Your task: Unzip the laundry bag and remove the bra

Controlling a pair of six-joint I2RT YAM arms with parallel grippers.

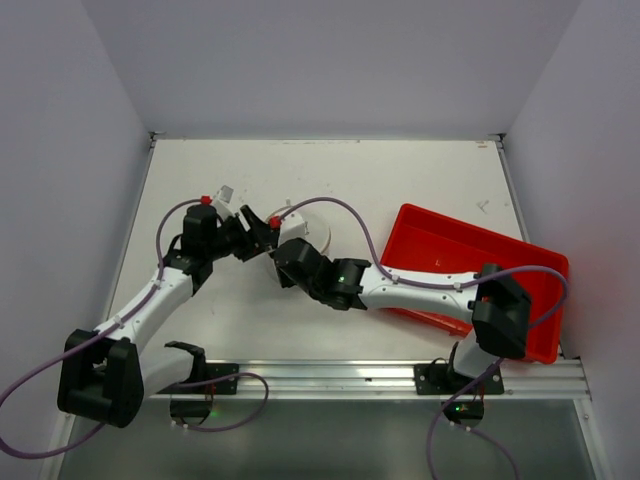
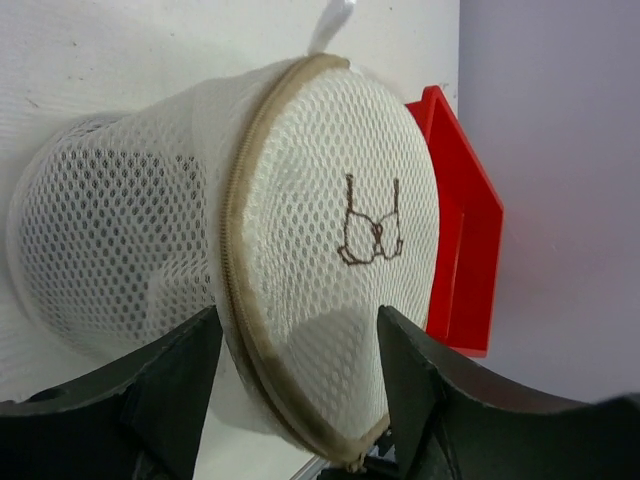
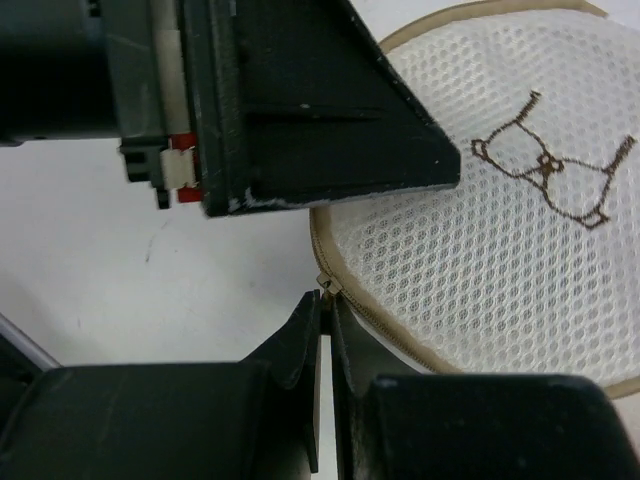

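Observation:
The laundry bag is a small round white mesh case with a beige zipper rim, lying mid-table. It fills the left wrist view, where a brown bra outline is stitched on its lid. My left gripper straddles the bag's near edge, one finger on the lid face and one on the mesh wall, closing on it. My right gripper is shut on the small metal zipper pull at the rim. The bra is hidden inside the bag.
A red plastic tray lies to the right of the bag, under my right arm, and also shows in the left wrist view. A left gripper finger sits just above my right gripper. White walls enclose the table.

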